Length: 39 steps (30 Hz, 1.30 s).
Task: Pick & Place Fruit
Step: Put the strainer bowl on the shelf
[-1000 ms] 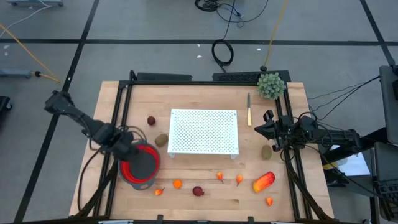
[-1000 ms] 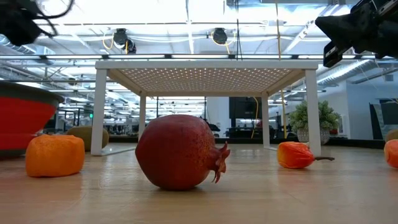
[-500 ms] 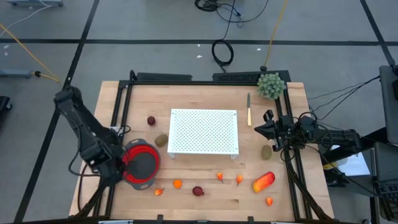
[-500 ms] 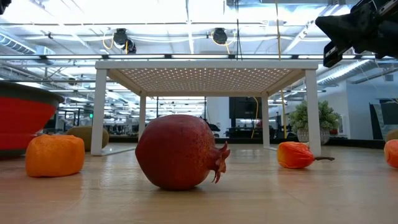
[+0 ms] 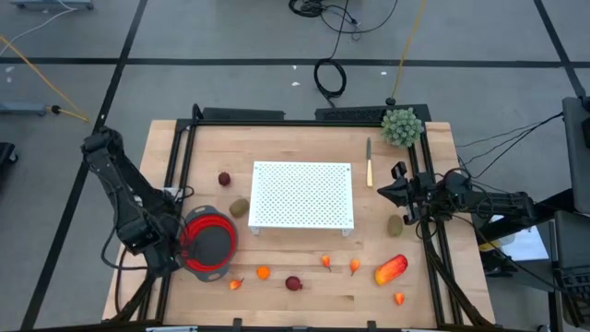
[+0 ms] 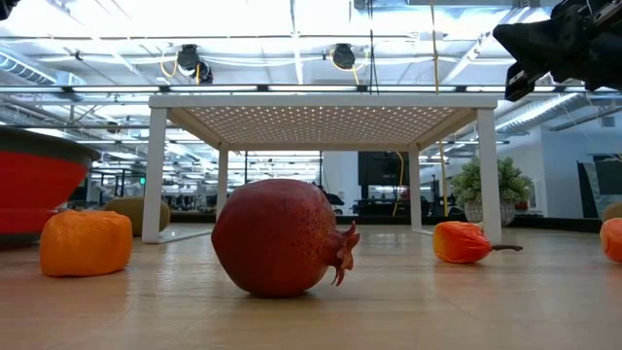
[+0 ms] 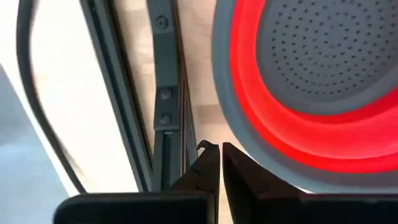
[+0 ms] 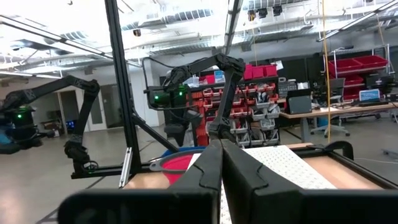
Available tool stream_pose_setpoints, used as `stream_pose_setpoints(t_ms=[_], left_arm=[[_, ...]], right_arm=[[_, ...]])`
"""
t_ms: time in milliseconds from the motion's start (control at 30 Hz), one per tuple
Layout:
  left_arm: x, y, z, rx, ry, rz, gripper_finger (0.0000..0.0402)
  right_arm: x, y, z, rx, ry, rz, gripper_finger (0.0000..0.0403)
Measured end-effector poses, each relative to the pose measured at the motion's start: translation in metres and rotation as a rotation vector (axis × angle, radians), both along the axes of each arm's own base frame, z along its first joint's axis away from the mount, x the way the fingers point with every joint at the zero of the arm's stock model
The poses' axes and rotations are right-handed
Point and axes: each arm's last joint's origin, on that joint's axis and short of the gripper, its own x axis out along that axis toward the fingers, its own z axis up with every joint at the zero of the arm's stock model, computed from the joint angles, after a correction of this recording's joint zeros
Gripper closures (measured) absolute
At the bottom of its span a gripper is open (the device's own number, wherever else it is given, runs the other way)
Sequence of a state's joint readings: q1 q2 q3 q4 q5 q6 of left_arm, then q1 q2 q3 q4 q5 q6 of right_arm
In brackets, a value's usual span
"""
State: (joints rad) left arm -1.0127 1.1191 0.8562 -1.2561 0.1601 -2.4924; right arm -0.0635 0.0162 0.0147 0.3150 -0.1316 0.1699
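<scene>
The fruit lies scattered on the wooden table: a dark red ball [image 5: 224,179], brown kiwis [image 5: 240,207] [image 5: 395,224], a pomegranate [image 5: 293,283] [image 6: 282,236], small orange bits [image 5: 264,272] [image 5: 326,262] and a red-orange oblong [image 5: 391,269]. A red bowl with a grey bottom [image 5: 207,242] [image 7: 311,93] stands near the left edge. My left gripper [image 5: 164,251] [image 7: 217,149] points down just left of the bowl's rim, shut, with nothing in it. My right gripper [image 5: 389,189] [image 8: 221,146] hovers at the table's right side, shut and holding nothing.
A white perforated stand [image 5: 303,195] on short legs fills the table's middle. A wooden-handled knife [image 5: 369,164] and a green bushy ball [image 5: 402,127] lie at the far right. Black frame rails [image 7: 165,93] run along the table's left and right edges.
My left gripper has swung from above the red bowl toward the table's left edge and now stands beside the bowl's rim; its wrist has rolled on the way. The bowl and the fruit have kept their places.
</scene>
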Motion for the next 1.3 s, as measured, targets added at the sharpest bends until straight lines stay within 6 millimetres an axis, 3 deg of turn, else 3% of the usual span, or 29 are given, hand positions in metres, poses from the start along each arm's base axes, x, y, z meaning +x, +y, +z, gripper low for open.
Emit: stream_pose_setpoints(t_ms=[167,500,667,1300], left_arm=[[-0.004,0.002,0.0,0.044,0.007,-0.013,0.0331],[-0.006,0.003,0.0,0.084,-0.032,-0.03,0.0184],[-0.005,0.004,-0.001,0.109,-0.068,-0.027,0.0138],[-0.006,0.007,-0.044,0.09,-0.051,0.001,0.0124]], right_arm=[[0.0,0.0,0.001,-0.001,-0.009,0.0,0.0403],[0.0,0.0,0.001,-0.001,-0.01,0.0,0.0403],[0.0,0.0,0.001,-0.001,-0.01,0.0,0.0403],[0.0,0.0,0.001,0.0,-0.009,0.0,0.0403]])
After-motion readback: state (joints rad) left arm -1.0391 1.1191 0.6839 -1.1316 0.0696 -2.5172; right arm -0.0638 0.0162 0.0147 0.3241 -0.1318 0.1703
